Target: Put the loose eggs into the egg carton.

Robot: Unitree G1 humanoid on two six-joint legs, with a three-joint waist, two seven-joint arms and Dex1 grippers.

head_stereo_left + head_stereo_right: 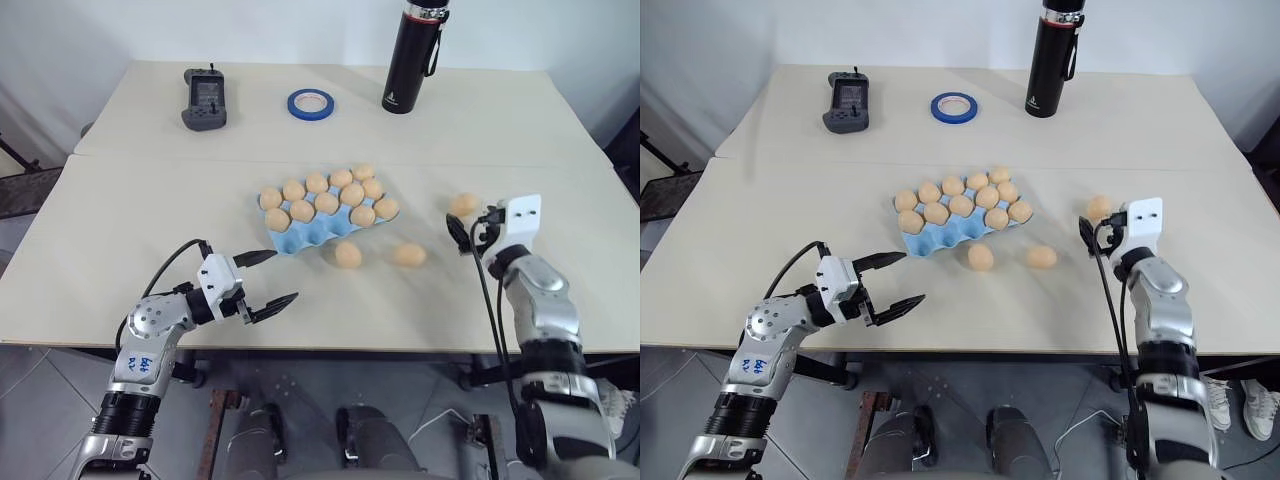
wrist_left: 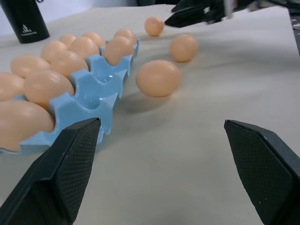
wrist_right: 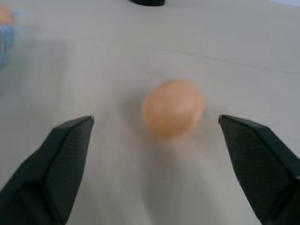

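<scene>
White walls back a pale counter [image 1: 120,250] made of two tops butted together. One blue carton [image 1: 300,235] carries twelve eggs [image 1: 326,203]. Three loose eggs: one [image 3: 173,108] lies just ahead between the right jaws [image 3: 154,154], spread wide; two [image 2: 158,78] ahead of the left jaws [image 2: 164,159], also spread.

A pale beige, matte, rectangular table [image 1: 150,200] carries everything. Directly on it lies a light blue moulded egg carton [image 1: 300,238], just beyond and left of the left jaws' gap. Three small, smooth, pale orange-tan loose eggs rest on the bare top: one [image 1: 348,254] straight ahead of the left jaws beside the carton, one [image 1: 409,254] further along, and one [image 3: 173,108] just ahead of the right jaws' gap. Far beyond both stand a black cylindrical flask [image 1: 413,58], a blue tape ring [image 1: 312,103] and a dark grey handheld controller [image 1: 205,98].
</scene>
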